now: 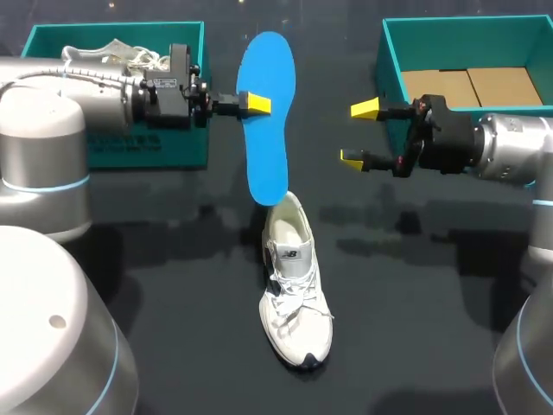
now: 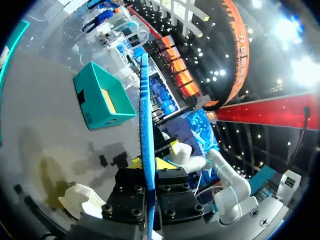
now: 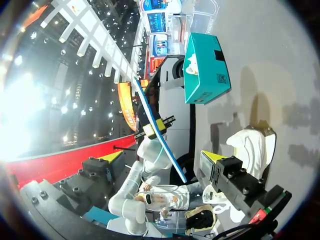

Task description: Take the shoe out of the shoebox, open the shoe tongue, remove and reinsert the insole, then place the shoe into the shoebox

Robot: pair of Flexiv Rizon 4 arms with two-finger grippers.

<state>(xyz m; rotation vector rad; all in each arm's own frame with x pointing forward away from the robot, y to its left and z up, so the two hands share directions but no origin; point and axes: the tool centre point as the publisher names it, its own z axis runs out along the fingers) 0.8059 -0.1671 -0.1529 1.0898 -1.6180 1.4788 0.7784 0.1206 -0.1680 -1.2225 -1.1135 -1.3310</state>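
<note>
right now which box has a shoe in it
The left box: a white shoe with laces lies in it. The right box shows only its brown floor.

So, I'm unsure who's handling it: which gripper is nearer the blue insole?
Left. The left gripper is shut on the blue insole, clamping its edge. The right gripper is open, off to the insole's other side and clear of it.

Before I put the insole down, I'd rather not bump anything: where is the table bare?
Bare dark table: left of the white lace-up sneaker, in front of the left teal shoebox; right of the sneaker, nearer than the open right pincer. Crowded: between that box and the right teal shoebox, where the left pincer holds the blue insole.
</note>
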